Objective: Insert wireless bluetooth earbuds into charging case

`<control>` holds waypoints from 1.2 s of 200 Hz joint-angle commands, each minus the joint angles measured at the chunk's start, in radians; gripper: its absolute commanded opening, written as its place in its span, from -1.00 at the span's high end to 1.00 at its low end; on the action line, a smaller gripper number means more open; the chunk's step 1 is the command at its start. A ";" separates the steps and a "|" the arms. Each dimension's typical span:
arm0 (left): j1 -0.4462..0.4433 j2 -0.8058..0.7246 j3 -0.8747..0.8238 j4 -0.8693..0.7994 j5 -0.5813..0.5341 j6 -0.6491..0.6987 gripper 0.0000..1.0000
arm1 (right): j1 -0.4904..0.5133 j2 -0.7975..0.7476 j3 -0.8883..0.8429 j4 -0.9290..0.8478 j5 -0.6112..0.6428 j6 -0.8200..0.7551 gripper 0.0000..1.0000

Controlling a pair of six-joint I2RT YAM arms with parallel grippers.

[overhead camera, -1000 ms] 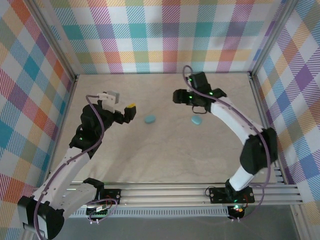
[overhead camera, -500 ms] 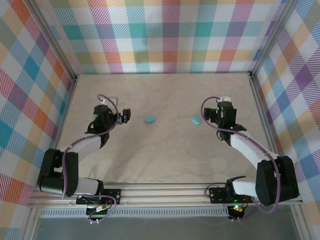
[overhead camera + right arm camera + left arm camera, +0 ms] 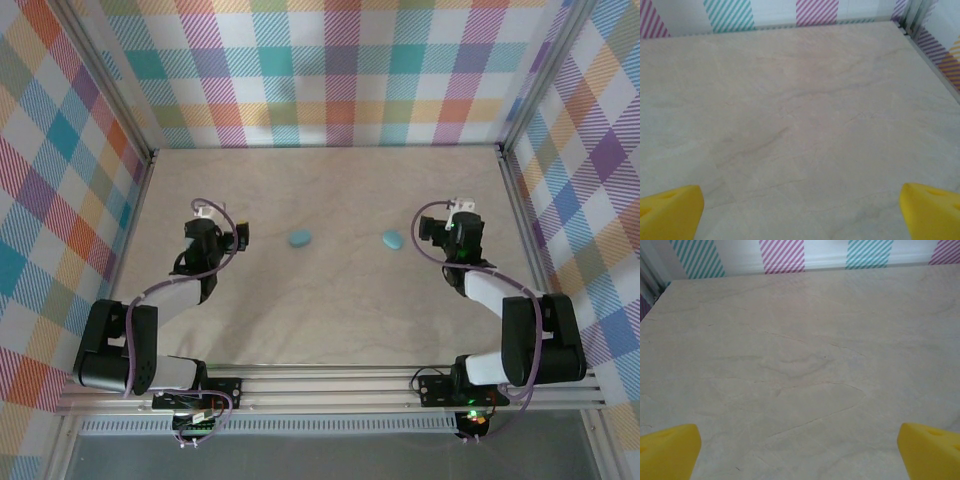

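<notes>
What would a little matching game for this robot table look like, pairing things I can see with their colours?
Things:
1. oval cases
2. table
3. walls
4. fingertips of the left gripper

Colours:
A. yellow
B. pale beige
C. teal
D. many-coloured checks

Pairs: 1-C, 2-B, 3-D, 4-A

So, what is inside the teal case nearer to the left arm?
That teal case lies on the table and looks shut, so only its smooth outer shell shows. Whether any earbuds are inside is hidden by the lid.
</notes>
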State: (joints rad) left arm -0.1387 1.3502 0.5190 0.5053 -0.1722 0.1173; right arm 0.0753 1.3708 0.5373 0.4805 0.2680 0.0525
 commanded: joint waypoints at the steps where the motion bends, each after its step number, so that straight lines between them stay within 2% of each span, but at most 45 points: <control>1: 0.011 -0.036 -0.035 0.039 0.011 -0.017 -1.00 | -0.023 -0.021 -0.024 0.115 -0.078 -0.028 -0.99; 18: 0.011 -0.018 -0.083 0.091 -0.010 -0.059 -1.00 | -0.024 -0.046 -0.025 0.041 -0.090 -0.019 -0.99; 33: 0.011 0.016 -0.124 0.166 -0.020 -0.077 -1.00 | -0.023 -0.042 -0.043 0.000 -0.049 0.031 -0.99; 48: 0.011 0.026 -0.139 0.207 -0.006 -0.064 -1.00 | -0.025 -0.020 -0.125 0.139 -0.038 0.028 -0.99; 60: 0.011 0.036 -0.142 0.232 -0.008 -0.056 -1.00 | -0.027 -0.042 -0.143 0.140 -0.049 0.009 -0.99; 72: 0.010 0.057 -0.152 0.275 -0.009 -0.051 -1.00 | -0.028 -0.033 -0.183 0.272 -0.045 -0.002 -0.99; 98: 0.011 0.130 -0.160 0.346 0.017 -0.037 -1.00 | -0.044 0.081 -0.200 0.427 -0.039 0.025 -0.99; 111: 0.011 0.170 -0.158 0.377 0.037 -0.028 -1.00 | -0.045 0.072 -0.169 0.340 -0.072 0.020 -0.99; 119: 0.012 0.190 -0.149 0.374 0.033 -0.031 -1.00 | -0.045 0.087 -0.167 0.367 -0.072 0.016 -0.99; 141: 0.038 0.212 -0.111 0.325 0.045 -0.062 -1.00 | -0.051 0.121 -0.076 0.220 -0.114 0.008 -0.99; 152: 0.054 0.213 -0.097 0.297 0.068 -0.072 -1.00 | -0.051 0.125 -0.065 0.208 -0.151 -0.009 -0.99; 166: 0.056 0.214 -0.099 0.301 0.071 -0.072 -1.00 | -0.051 0.138 -0.099 0.278 -0.202 -0.027 -0.99; 177: 0.055 0.213 -0.099 0.300 0.070 -0.072 -1.00 | -0.052 0.183 -0.161 0.457 -0.183 -0.026 -0.99; 186: 0.055 0.214 -0.100 0.304 0.070 -0.071 -1.00 | -0.053 0.149 -0.159 0.386 -0.165 -0.011 -0.99; 194: 0.056 0.214 -0.100 0.304 0.069 -0.073 -1.00 | -0.053 0.175 -0.153 0.424 -0.141 -0.007 -0.99; 204: 0.056 0.214 -0.100 0.304 0.069 -0.071 -1.00 | -0.053 0.155 -0.148 0.377 -0.146 -0.004 -0.99; 240: 0.056 0.213 -0.100 0.302 0.070 -0.073 -1.00 | -0.052 0.157 -0.148 0.384 -0.154 -0.011 -0.99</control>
State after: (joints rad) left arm -0.0929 1.5631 0.4023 0.7986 -0.1200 0.0597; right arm 0.0307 1.5307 0.3862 0.8253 0.1287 0.0444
